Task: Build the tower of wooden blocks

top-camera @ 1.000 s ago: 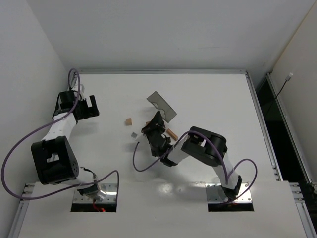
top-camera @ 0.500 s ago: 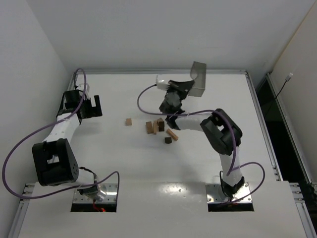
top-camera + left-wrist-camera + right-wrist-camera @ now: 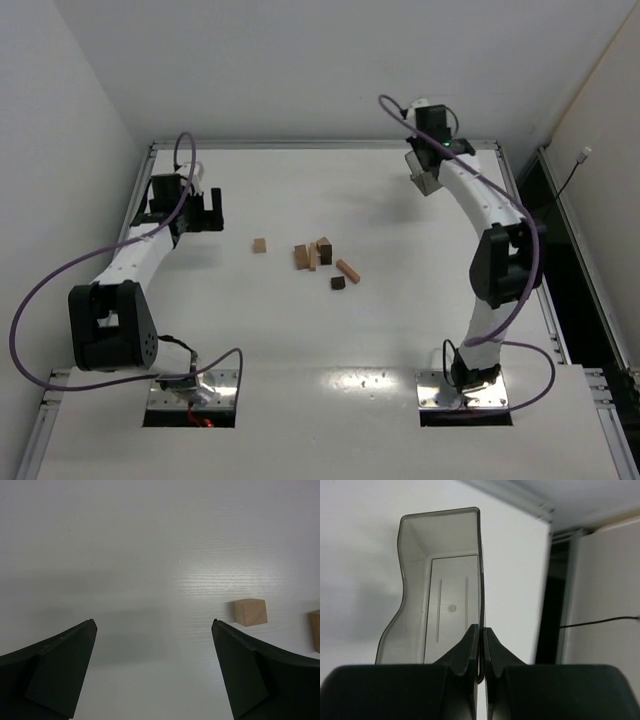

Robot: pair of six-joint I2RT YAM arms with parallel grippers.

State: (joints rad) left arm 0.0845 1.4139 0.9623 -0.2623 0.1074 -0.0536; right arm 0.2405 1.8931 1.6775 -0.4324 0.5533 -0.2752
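Note:
No stacked tower shows. Small wooden blocks lie loose mid-table: a tan cube (image 3: pixel 259 245) apart at the left, a cluster of tan blocks (image 3: pixel 304 256) with a dark brown block (image 3: pixel 325 250), a tan bar (image 3: pixel 347 270) and a dark cube (image 3: pixel 338 283). My left gripper (image 3: pixel 188 210) is open and empty above bare table at the far left; its wrist view shows the tan cube (image 3: pixel 250 612) just beyond its right fingertip. My right gripper (image 3: pixel 481 636) is shut on the wall of the dark translucent plastic tray (image 3: pixel 447 585), held at the far right corner (image 3: pixel 425 172).
The table has a raised metal rim (image 3: pixel 320 145) along the back and the right side (image 3: pixel 522 230). A dark gap (image 3: pixel 565 250) lies beyond the right edge. White walls enclose the back and left.
My right arm has swung the tray from above the blocks to the far right corner. The blocks now lie scattered on the table. My left gripper has moved slightly further and to the right.

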